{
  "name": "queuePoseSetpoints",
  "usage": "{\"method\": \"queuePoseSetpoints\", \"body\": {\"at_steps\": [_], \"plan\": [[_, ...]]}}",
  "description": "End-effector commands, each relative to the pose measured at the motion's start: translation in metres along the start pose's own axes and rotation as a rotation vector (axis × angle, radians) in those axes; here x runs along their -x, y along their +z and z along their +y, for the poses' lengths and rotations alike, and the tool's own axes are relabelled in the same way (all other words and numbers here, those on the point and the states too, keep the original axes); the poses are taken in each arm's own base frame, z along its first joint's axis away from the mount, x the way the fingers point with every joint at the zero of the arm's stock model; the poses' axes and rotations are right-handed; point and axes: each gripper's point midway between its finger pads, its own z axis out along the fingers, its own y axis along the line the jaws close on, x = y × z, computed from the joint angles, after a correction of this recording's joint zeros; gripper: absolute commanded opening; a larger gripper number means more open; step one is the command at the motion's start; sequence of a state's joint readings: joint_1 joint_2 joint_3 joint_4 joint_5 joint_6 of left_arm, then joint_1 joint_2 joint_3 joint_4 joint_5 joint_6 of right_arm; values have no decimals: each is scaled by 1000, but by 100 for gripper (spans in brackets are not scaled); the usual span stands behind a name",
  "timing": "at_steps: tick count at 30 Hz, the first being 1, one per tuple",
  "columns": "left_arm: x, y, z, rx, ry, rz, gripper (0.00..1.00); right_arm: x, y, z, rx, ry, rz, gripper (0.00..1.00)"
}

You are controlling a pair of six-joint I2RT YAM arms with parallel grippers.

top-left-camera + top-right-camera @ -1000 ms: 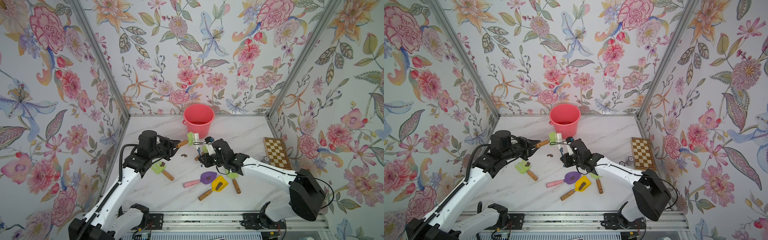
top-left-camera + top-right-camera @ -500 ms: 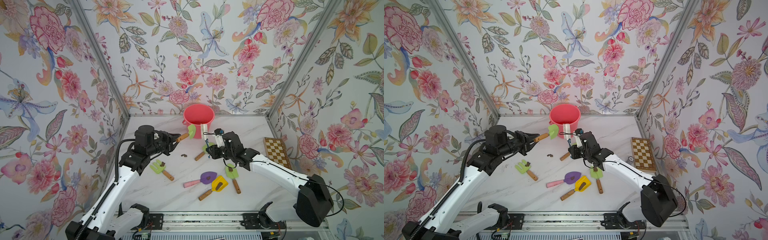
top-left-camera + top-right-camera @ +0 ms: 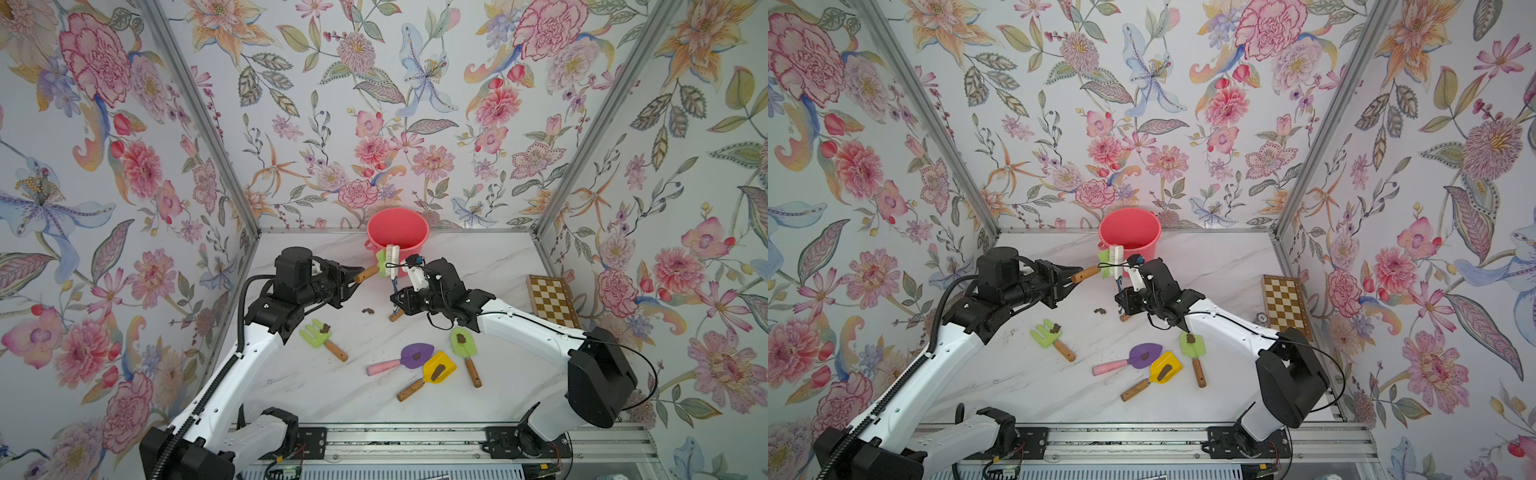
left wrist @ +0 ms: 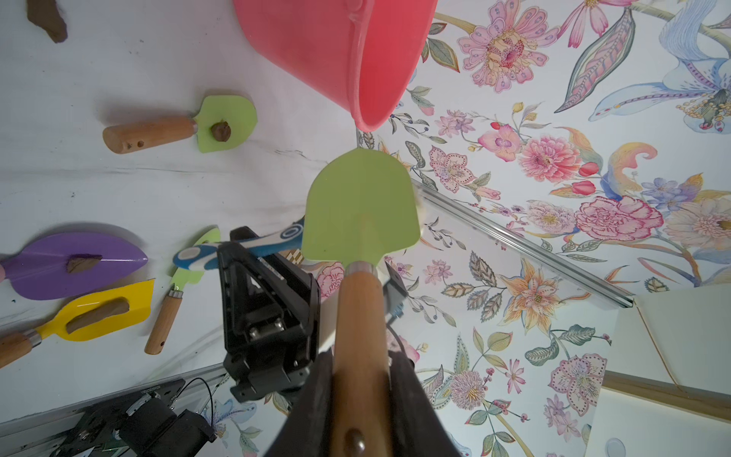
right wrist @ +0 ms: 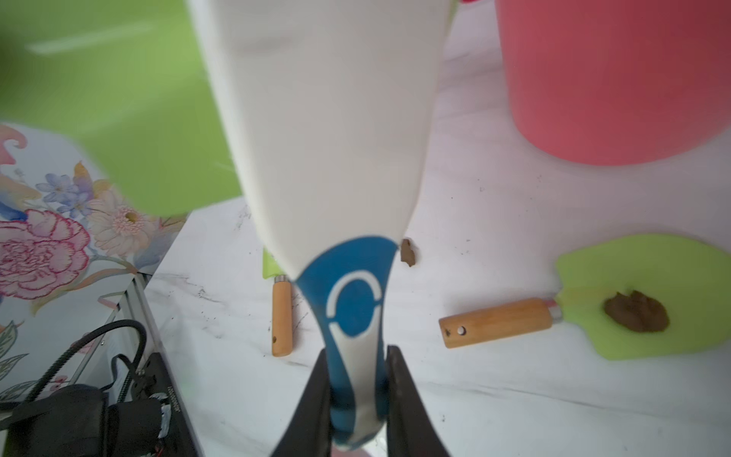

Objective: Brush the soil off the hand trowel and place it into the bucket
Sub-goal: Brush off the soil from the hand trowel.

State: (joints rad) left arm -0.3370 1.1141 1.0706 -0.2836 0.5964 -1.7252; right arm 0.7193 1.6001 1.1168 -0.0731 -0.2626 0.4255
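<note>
1. The left gripper point(image 3: 354, 277) pinches the wooden handle of the hand trowel point(image 3: 380, 264). It holds the trowel in the air, green blade pointing to the right.
2. In the left wrist view both jaws press on the sides of the handle. The blade face seen there point(image 4: 362, 209) is plain green.
3. The right gripper point(image 3: 400, 297) is clamped on the blue-and-white handle of a brush point(image 3: 392, 261). The white brush head stands upright with its bristles against the trowel blade.
4. The bucket point(image 3: 417, 249) stands upright at the middle of the back edge. Trowel and brush hang just in front of its front wall, outside it.
5. A loose lump of soil point(image 3: 367, 310) lies on the table between the two grippers, with fine crumbs scattered nearby.
6. Toward the front edge lie a green fork point(image 3: 316, 334), a purple trowel point(image 3: 415, 355), a yellow scoop point(image 3: 438, 368) and a second green trowel point(image 3: 462, 341). Each carries a brown lump.
7. One more wooden-handled tool point(image 5: 282, 316) lies partly hidden beneath the right gripper.
8. A chessboard point(image 3: 550, 299) lies along the right edge.
</note>
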Motion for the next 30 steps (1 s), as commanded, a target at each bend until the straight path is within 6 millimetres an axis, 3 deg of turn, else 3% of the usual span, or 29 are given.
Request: {"method": "queuePoseSetpoints", "body": {"at_steps": [1,4,6,11,14,17,22,24,30], "plan": [[-20,-13,-33,-86,73,63,5,16,5,-15,13,2,-27,0],[-20,-14,-30,-76,74,60,5,17,5,-33,-8,16,-9,0],[-20,-14,-27,-70,70,62,5,22,-6,-35,-15,13,-12,0],[-17,-10,-21,-54,70,63,5,42,-54,-9,6,-14,-94,0],[-16,-6,-24,-56,77,70,5,46,-72,12,35,-31,-130,0],[-17,-4,-30,-59,87,80,5,42,-72,33,70,-47,-118,0],[-21,-5,-38,-69,111,92,5,33,-53,51,90,-71,-73,0],[-22,-6,-41,-77,114,94,5,30,-41,39,60,-47,-53,0],[-30,-12,-51,-109,136,113,6,43,-17,-29,11,85,-31,0]]}}
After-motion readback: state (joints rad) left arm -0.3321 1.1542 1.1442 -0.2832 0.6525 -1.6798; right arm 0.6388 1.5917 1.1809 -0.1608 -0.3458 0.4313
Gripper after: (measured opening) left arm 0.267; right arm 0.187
